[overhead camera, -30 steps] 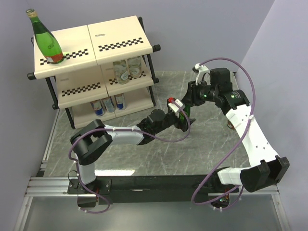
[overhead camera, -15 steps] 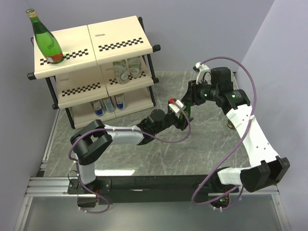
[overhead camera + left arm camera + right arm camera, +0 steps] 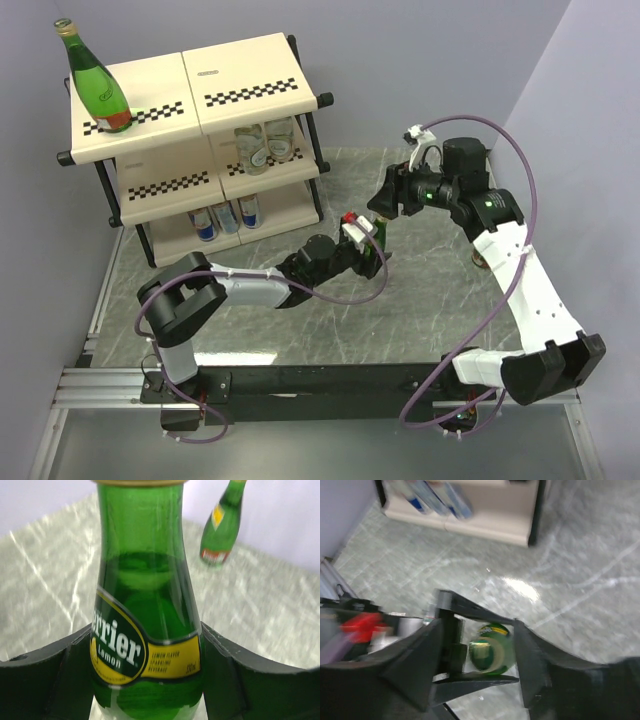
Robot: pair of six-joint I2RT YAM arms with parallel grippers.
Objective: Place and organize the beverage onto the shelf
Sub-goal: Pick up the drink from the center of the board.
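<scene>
My left gripper (image 3: pixel 368 245) is shut on a green glass bottle (image 3: pixel 381 232) with a yellow Perrier label (image 3: pixel 145 650), held upright at mid-table. My right gripper (image 3: pixel 383 203) hovers just above it, open, its fingers either side of the gold cap (image 3: pixel 487 652). A second green bottle (image 3: pixel 98 85) stands on the shelf's (image 3: pixel 250 70) top tier at the left. A third (image 3: pixel 483 262) stands on the table at the right, partly hidden behind my right arm; it also shows in the left wrist view (image 3: pixel 220 525). Two clear bottles (image 3: pixel 265 145) sit on the middle tier, three blue-silver cans (image 3: pixel 228 215) on the bottom one.
The marble table (image 3: pixel 300 330) is walled by lilac panels at the back and right. The shelf fills the far left; its black frame post (image 3: pixel 318 160) is nearest the held bottle. The shelf's bottom tier (image 3: pixel 490 525) shows in the right wrist view.
My left gripper has drawn the green bottle a little left and toward the near edge. My right gripper has shifted slightly left and stays above the bottle's top.
</scene>
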